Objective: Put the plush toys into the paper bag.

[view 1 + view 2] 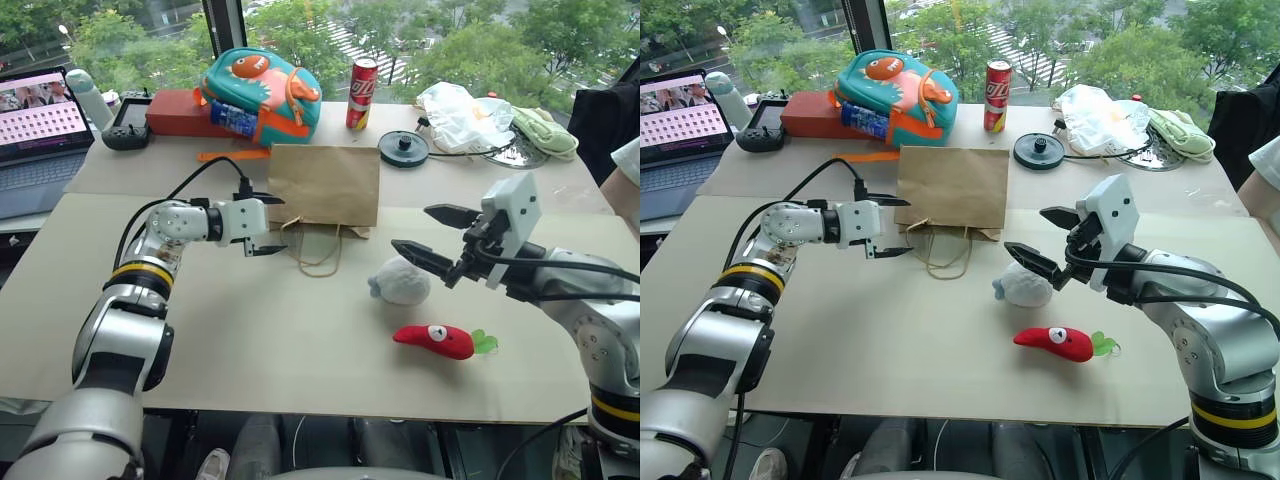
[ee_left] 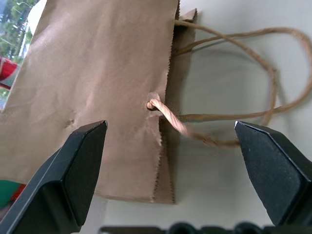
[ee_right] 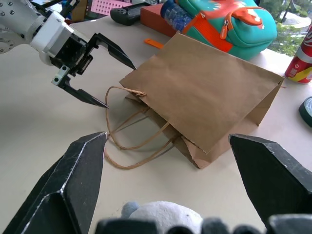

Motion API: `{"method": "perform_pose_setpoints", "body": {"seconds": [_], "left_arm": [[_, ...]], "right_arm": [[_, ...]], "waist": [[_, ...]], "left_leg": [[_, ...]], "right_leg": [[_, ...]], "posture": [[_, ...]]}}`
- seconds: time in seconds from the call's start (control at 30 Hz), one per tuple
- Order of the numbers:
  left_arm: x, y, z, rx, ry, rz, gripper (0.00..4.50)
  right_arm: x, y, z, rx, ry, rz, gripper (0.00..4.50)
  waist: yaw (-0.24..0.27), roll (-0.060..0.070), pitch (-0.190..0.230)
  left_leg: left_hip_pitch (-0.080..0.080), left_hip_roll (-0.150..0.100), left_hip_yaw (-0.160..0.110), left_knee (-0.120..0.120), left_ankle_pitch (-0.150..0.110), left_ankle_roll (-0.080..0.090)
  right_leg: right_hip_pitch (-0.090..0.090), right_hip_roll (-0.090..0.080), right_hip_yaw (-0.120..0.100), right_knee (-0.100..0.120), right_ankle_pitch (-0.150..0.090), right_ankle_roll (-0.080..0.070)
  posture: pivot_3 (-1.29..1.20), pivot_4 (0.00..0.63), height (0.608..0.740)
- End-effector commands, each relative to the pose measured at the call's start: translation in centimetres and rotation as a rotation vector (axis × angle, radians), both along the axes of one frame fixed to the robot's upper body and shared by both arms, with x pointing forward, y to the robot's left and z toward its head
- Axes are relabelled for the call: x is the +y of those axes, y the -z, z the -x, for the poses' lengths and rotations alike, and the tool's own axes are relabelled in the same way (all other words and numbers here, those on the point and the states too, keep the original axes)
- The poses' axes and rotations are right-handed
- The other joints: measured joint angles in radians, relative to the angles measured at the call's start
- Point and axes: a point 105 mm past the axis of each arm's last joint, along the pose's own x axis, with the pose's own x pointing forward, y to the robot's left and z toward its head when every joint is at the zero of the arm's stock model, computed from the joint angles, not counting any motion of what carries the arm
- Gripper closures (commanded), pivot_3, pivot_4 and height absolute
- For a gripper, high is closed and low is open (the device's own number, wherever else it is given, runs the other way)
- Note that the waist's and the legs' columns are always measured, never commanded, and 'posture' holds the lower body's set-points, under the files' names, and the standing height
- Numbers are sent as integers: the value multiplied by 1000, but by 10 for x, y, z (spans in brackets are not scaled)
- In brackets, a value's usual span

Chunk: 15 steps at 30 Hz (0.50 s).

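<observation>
1. Left eye view: the paper bag [image 1: 323,186] lies flat on the table [image 1: 250,340], its mouth and twine handles [image 1: 318,252] facing the near edge, its long axis running from the near edge towards the far side.
2. Bare tabletop lies open in front of the bag, around both toys and out to the near edge — the far side is crowded by a backpack [image 1: 262,92], a red can [image 1: 361,93] and a white plastic bag [image 1: 455,112].
3. The left gripper [image 1: 268,224] sits just left of the bag's mouth, jaws spread wide, holding nothing.
4. The right gripper [image 1: 434,236] hangs above the grey-blue ball [image 1: 401,281], jaws wide, empty.
5. The red chili plush [image 1: 439,340] lies nearer the front edge — long axis across the table, leaves to the right.
</observation>
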Motion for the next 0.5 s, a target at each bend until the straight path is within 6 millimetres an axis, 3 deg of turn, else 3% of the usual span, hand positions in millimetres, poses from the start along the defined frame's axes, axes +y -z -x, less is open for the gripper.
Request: {"method": "perform_pose_setpoints", "body": {"seconds": [0.03, 0.27, 0.37, 0.5], "left_arm": [[-13, -12, -2, -67, 38, 26, 0], [-25, -11, -2, -68, 57, 41, 0], [-26, -6, -1, -54, 65, 24, 698], [-23, 1, 0, -42, 61, 3, 2119]], "right_arm": [[2, -13, 5, -58, 21, -27, 64], [3, -11, 6, -58, 45, -43, 64], [3, -11, 6, -58, 50, -45, 0], [3, -11, 5, -57, 53, -48, 0]], "waist": [[-1, 0, 0], [-2, 0, 0], [-4, 0, 0], [-4, 0, 0]], "left_leg": [[0, 0, 0, 0, 0, 0], [-1, 0, -1, 2, 0, 0], [-1, 0, -2, 2, 0, 0], [-1, 0, -2, 2, 0, 0]], "right_leg": [[0, 0, 0, 0, 0, 0], [0, 0, -1, 1, 0, 0], [0, 0, -1, 1, 0, 0], [0, 0, -2, 2, 0, 0]], "posture": [[0, 150, 728], [0, 150, 728], [0, 150, 728], [0, 150, 728]]}}
